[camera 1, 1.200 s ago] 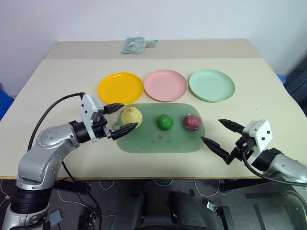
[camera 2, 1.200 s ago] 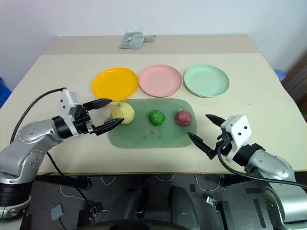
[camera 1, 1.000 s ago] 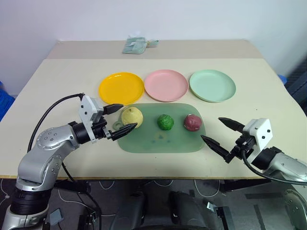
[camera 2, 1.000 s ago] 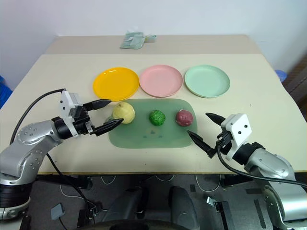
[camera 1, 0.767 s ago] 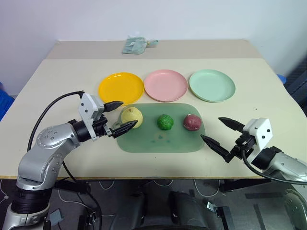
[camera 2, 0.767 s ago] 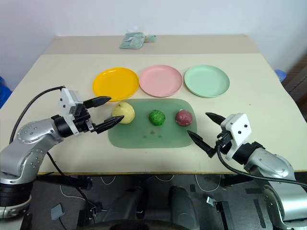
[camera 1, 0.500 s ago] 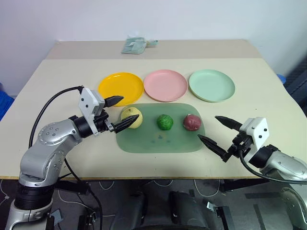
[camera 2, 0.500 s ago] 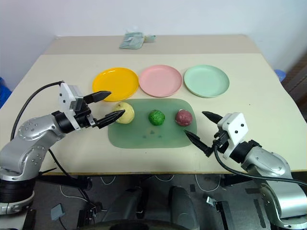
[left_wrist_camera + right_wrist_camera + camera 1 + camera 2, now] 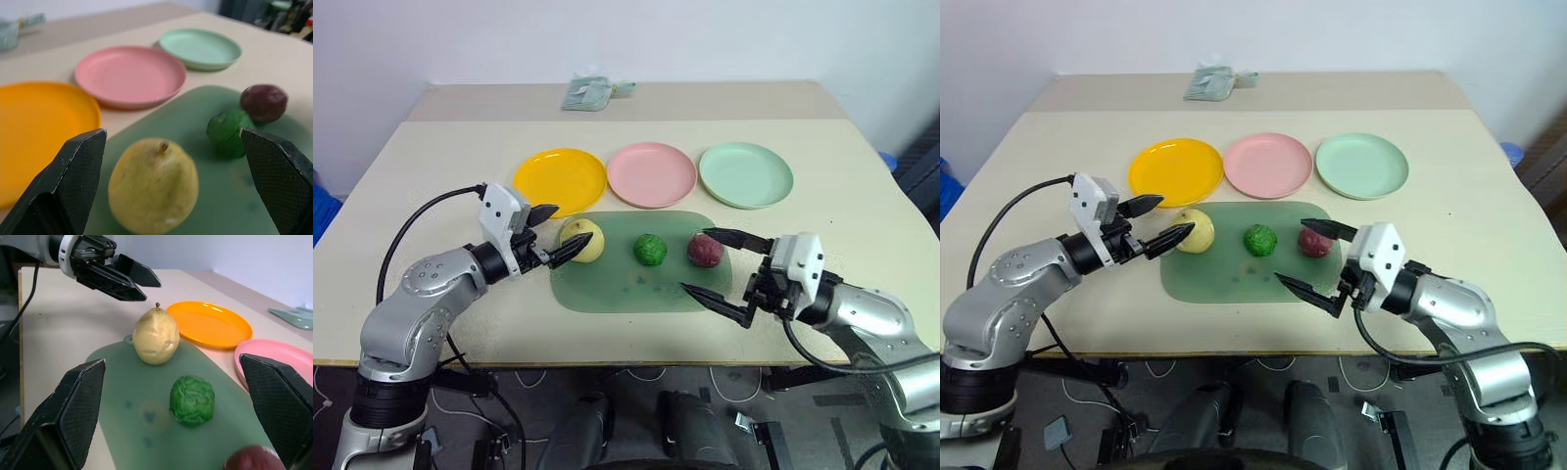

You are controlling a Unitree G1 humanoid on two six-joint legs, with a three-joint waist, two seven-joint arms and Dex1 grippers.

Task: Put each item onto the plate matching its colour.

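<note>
Left claw (image 9: 553, 233) wide open, holding nothing, right beside the yellow pear (image 9: 582, 240) on the green mat (image 9: 617, 289). Right claw (image 9: 717, 266) wide open too, empty, reaching over the mat near the red-purple ball (image 9: 705, 250).

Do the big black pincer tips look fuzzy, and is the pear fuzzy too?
In the left wrist view the pincer fingers sit close to the lens but look sharp, and the mint plate behind is soft; the pear is fairly sharp. In the right wrist view the pear is crisp.
</note>
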